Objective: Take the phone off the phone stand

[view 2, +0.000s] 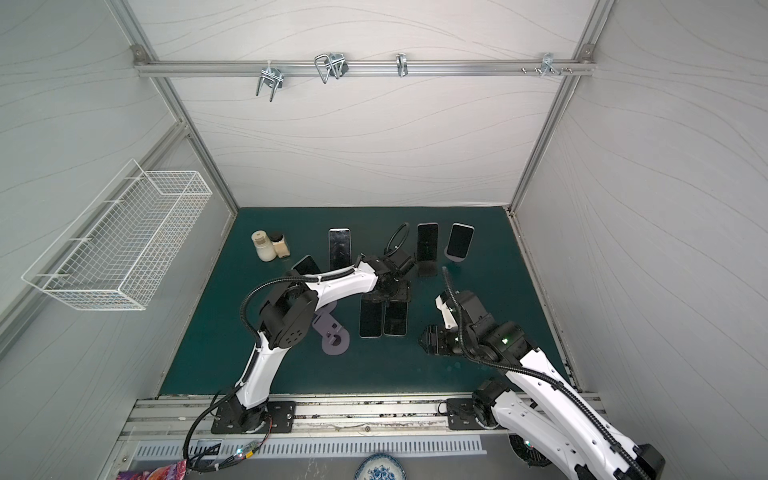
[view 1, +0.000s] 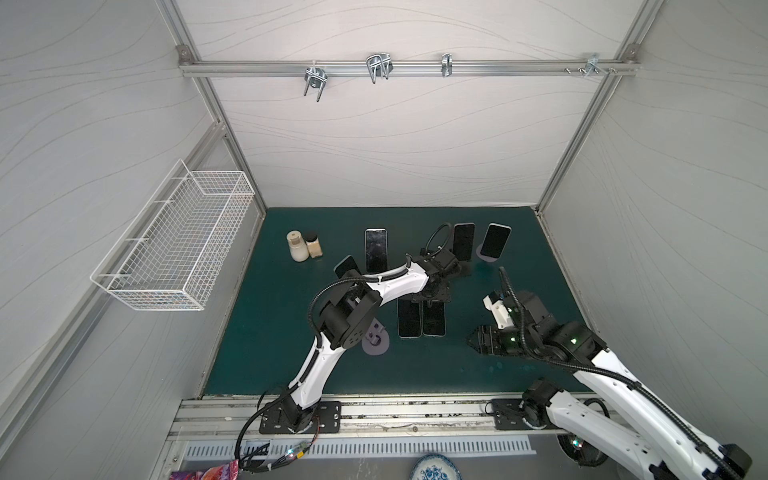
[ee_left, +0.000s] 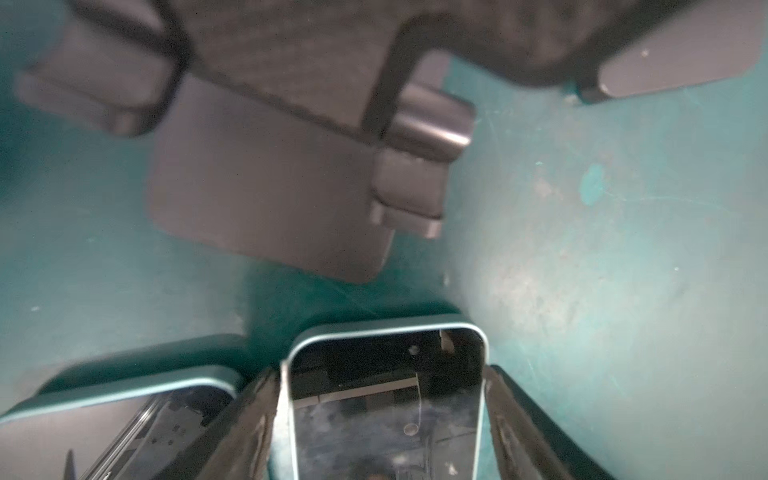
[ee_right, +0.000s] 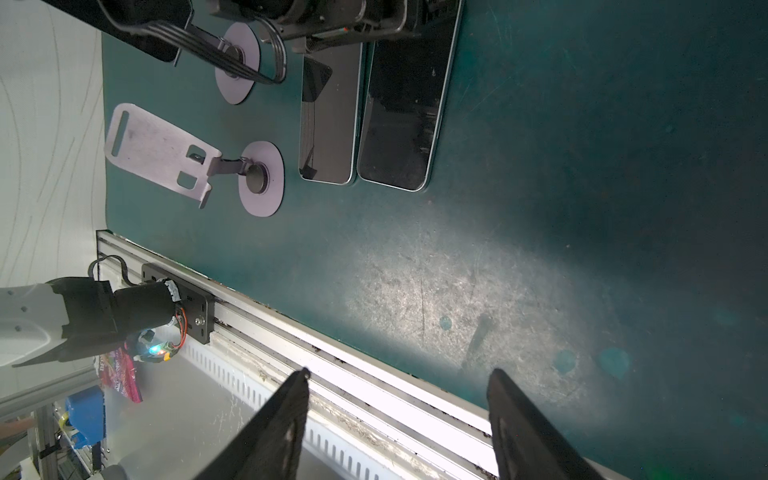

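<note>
Since the phone (ee_left: 390,424) lies flat on the worktop (view 1: 291,353), just beside a second phone (ee_left: 124,415) and clear of the black stand (ee_left: 266,187) ahead of it, I'd call this the set-down/release step.

Left gripper (ee_left: 382,372) straddles the phone's end, with a finger close against each long edge. Can't tell from here whether it's clamping or sitting loose. Right gripper (ee_right: 401,374) hangs well off to the right, jaws apart, holding nothing.

Next move, my guess: spread the jaws clear of both edges, then lift straight up. Room is tight. The neighbour phone sits right alongside and the stand is near in front, so any sideways drag would likely shove something.

Hard to see:
- In both top views the left wrist covers the grip and most of the black stand.
- The left wrist view is blurred and cuts off the rest of the phone, so finger contact isn't clear.
- A propped phone (view 1: 463,243) at the back sits on a holder, its foot partly hidden behind the arm.
- A grey stand (ee_right: 162,149) near the front is empty.
</note>
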Robot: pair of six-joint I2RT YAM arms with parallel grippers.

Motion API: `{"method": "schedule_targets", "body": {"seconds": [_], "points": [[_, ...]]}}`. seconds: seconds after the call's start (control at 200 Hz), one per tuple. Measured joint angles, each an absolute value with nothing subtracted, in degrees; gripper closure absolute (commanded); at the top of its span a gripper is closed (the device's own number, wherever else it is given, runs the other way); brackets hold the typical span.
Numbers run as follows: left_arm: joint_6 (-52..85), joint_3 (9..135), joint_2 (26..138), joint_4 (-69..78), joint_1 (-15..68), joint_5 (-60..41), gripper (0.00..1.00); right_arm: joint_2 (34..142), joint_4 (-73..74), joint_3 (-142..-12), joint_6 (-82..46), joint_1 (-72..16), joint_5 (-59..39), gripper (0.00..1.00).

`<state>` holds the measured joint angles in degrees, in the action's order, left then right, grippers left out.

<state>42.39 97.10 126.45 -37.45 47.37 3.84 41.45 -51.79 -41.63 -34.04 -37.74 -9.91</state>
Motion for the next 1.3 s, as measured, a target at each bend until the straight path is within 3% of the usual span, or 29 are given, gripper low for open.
{"method": "schedule_targets", "body": {"seconds": [0.525,1.3], "points": [[43.5,95.9,124.0,-37.4,48.4,4.7,0.26,41.3,-51.5,-41.6,-34.1,-37.7,-9.5,0.33],[37.0,91.9,103.0,-36.1,48.6,9.8,0.31,48.4,-47.1,-46.4,-33.0,-37.7,-5.9,0.34]]}}
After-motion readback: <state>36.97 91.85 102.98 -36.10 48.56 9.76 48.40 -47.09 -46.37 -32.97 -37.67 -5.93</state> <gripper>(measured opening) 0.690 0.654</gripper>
